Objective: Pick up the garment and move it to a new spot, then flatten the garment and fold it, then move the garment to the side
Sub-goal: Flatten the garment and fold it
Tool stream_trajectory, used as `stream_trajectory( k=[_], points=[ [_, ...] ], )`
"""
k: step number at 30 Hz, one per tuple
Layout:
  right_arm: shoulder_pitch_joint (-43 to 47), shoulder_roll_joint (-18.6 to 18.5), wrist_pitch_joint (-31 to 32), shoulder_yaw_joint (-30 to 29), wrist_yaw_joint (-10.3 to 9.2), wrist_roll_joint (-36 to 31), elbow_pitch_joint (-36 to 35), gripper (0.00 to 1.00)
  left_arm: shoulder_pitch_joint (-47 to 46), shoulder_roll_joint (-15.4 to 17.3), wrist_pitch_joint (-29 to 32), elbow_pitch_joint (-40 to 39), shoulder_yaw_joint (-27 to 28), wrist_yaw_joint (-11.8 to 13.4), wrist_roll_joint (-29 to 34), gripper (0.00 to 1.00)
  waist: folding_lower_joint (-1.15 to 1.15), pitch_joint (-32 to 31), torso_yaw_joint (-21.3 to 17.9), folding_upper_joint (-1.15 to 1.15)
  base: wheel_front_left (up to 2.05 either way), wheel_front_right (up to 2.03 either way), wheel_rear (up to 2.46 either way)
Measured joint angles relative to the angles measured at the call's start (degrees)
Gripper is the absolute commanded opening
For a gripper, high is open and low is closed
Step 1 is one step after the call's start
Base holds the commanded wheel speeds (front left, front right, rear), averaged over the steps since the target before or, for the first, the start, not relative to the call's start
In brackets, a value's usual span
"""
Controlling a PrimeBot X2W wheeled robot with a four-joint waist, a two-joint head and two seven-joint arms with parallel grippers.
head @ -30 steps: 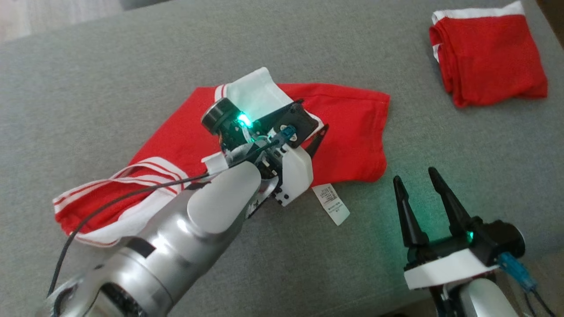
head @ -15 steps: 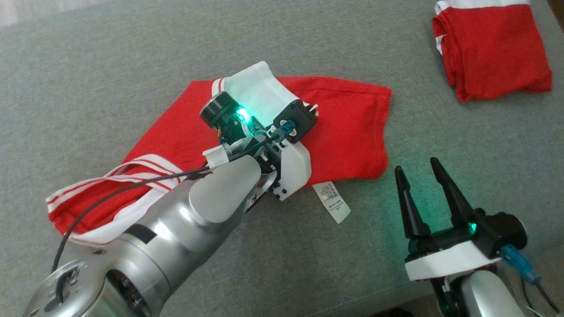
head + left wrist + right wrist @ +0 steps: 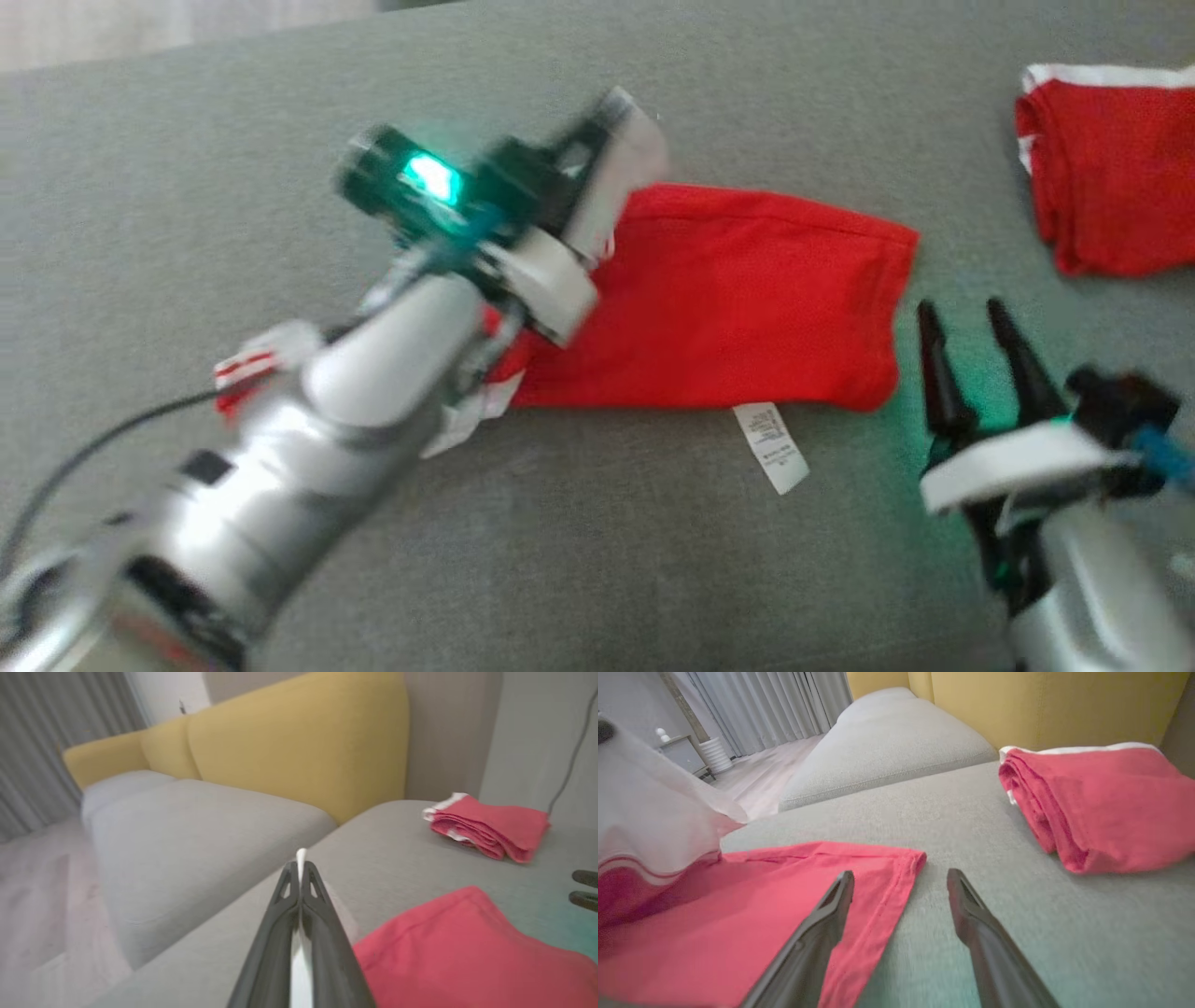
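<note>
The red garment with white striped trim lies spread on the grey sofa seat. My left gripper is shut on the garment's white edge and holds it lifted above the seat, blurred with motion. The red cloth trails down to the right of the shut fingers. From the right wrist the raised white part hangs at the left. My right gripper stands open just right of the garment's hemmed edge, with nothing between its fingers. A white label sticks out at the front.
A second red garment, folded, lies at the back right of the seat. The yellow backrest rises behind it. A neighbouring grey cushion lies beyond the seat's edge, with floor and curtains past it.
My left gripper has shut on the garment's white edge and lifted it up and back, the cloth hanging in loose folds. The head camera has shifted. The right gripper stays open.
</note>
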Motion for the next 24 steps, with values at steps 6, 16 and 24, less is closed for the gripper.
stream_trajectory(
  k=[6,16,24],
  points=[
    [-6.1,-1.5,9.3,-2.3,0.00,6.8,4.5,1.00,-0.9,7.2,-1.1,-5.9,1.1,1.6,1.1,0.00,0.00,-0.8,2.2,0.00,0.00,0.00,0.00],
    [-9.9,-2.5,20.3,-2.4,0.00,17.1,7.5,1.00,-0.1,10.6,0.0,-14.0,1.5,4.5,1.1,0.00,0.00,-0.7,4.6,0.00,0.00,0.00,0.00],
    [-10.9,-2.8,20.6,-3.5,0.00,16.6,11.5,1.00,0.8,11.8,1.0,-16.6,1.3,5.4,1.1,0.00,0.00,0.0,5.3,0.00,0.00,0.00,0.00]
  ],
)
